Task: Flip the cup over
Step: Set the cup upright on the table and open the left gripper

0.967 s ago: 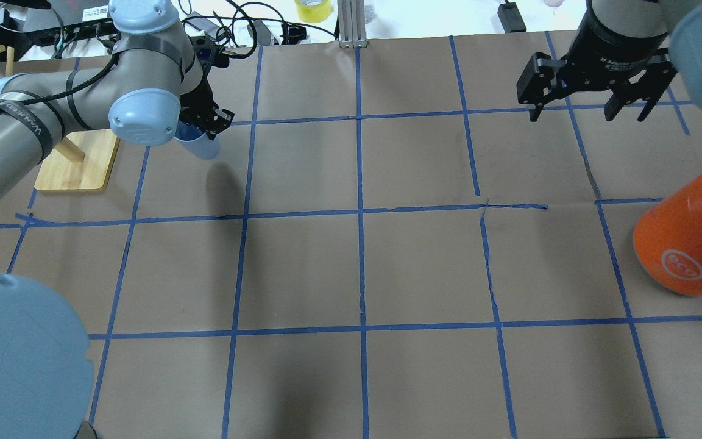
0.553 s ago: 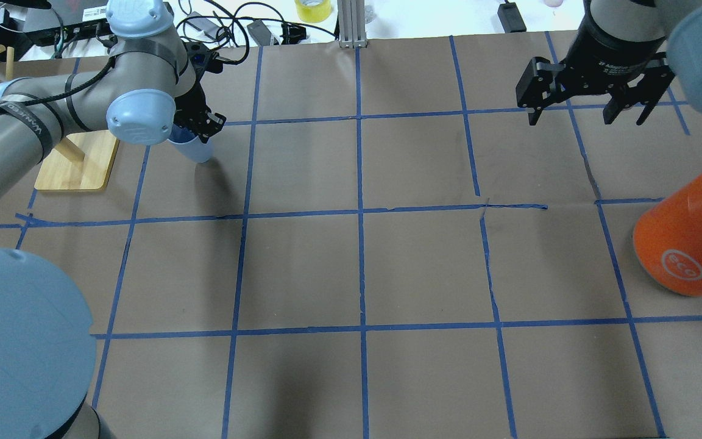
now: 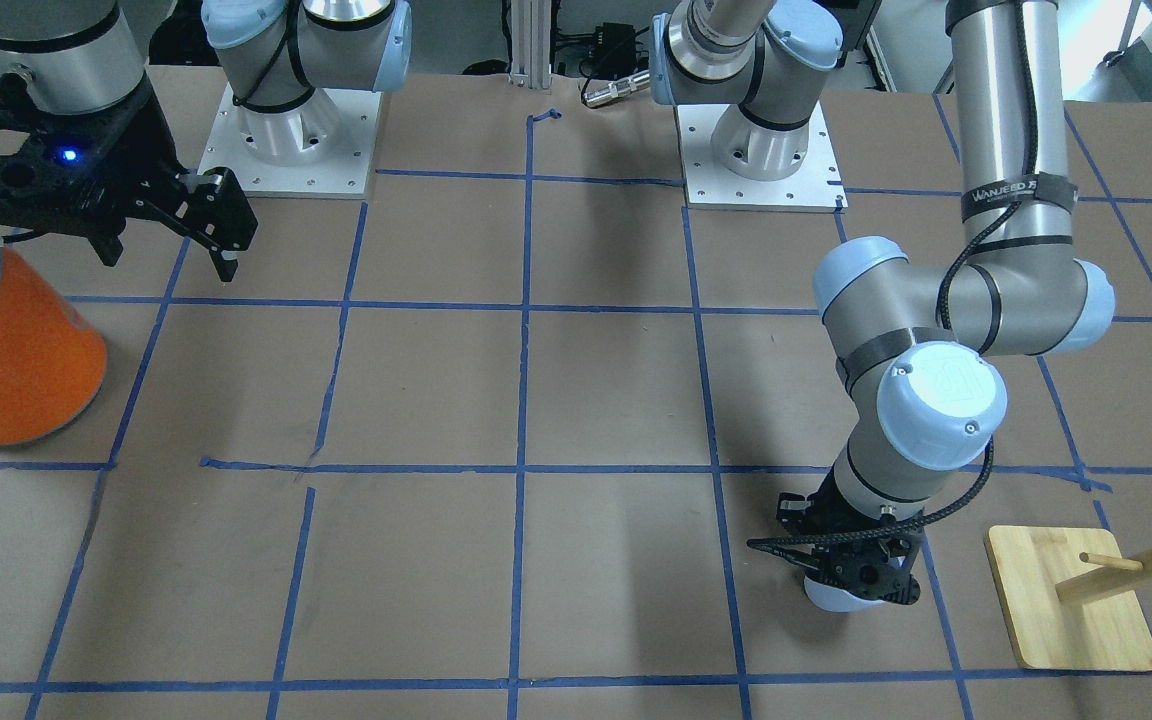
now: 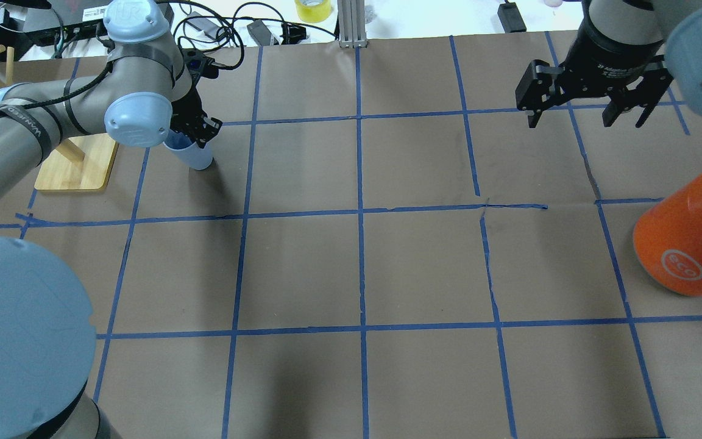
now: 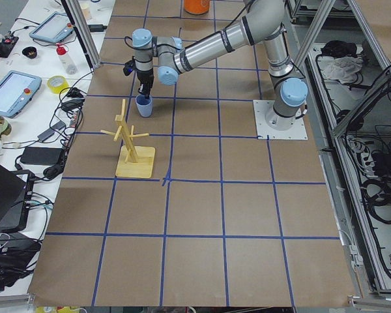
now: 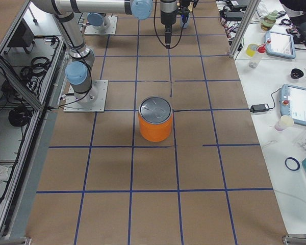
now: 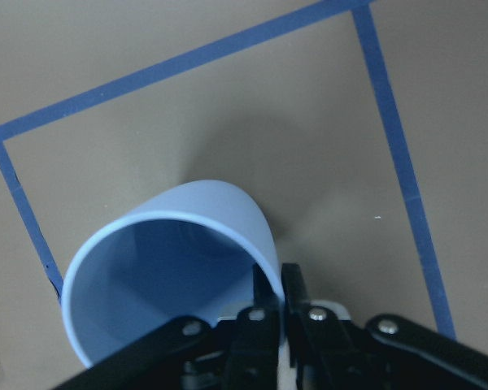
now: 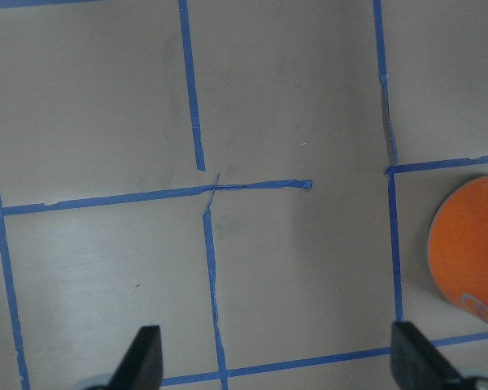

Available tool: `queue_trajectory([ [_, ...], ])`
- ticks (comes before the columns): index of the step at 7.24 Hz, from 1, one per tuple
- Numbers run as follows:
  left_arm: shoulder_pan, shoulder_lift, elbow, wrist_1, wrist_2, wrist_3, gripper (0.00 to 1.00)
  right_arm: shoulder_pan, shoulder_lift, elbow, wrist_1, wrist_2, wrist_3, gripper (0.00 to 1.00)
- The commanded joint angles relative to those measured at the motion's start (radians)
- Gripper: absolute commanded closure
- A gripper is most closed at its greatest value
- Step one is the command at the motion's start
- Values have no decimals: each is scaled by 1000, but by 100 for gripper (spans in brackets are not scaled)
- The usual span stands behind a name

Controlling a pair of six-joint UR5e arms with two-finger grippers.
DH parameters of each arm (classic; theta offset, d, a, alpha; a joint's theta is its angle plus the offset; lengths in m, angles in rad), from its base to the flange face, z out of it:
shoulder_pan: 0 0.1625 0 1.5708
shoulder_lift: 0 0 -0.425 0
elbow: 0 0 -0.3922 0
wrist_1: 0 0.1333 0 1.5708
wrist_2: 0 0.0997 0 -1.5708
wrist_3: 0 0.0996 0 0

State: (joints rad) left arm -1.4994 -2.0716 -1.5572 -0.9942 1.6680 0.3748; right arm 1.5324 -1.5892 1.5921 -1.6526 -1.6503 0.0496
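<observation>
The pale blue cup point(image 4: 194, 157) stands mouth up, a little tilted, at the table's far left next to a blue tape line. My left gripper point(image 4: 193, 134) is shut on its rim, one finger inside and one outside. The left wrist view shows the cup's point(image 7: 176, 258) bluish inside and the gripper point(image 7: 273, 302) pinching the rim. The cup's base is at or just above the paper; I cannot tell which. The cup also shows in the front view point(image 3: 833, 596) and the left side view point(image 5: 144, 105). My right gripper point(image 4: 579, 117) is open and empty, high over the far right.
A wooden peg rack point(image 4: 77, 163) stands just left of the cup; it also shows in the front view point(image 3: 1071, 600). A large orange can point(image 4: 686, 241) with a silver top stands at the right edge, below the right gripper. Brown paper with blue tape squares covers the table point(image 4: 357, 274).
My left gripper has lowered the cup toward the table and shifted it slightly left; the cup's tilt has hardly changed. The right gripper has hardly moved.
</observation>
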Motion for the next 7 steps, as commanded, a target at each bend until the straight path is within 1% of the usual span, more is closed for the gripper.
queue_trajectory([
  [1,-1,53,2,-35,-1,-11,27,0,0,0,2,0,-1,0],
  [2,-5,104,21,-137,-1,-25,25,0,0,0,2,0,-1,0],
  [3,-13,182,37,-233,1,-30,20,0,0,0,2,0,-1,0],
  [4,-18,268,46,-341,-4,-34,19,0,0,0,2,0,-1,0],
  [6,-30,436,40,-470,-75,-98,19,0,0,0,4,0,-1,0],
  [7,-32,502,36,-506,-76,-108,19,0,0,0,2,0,-1,0],
])
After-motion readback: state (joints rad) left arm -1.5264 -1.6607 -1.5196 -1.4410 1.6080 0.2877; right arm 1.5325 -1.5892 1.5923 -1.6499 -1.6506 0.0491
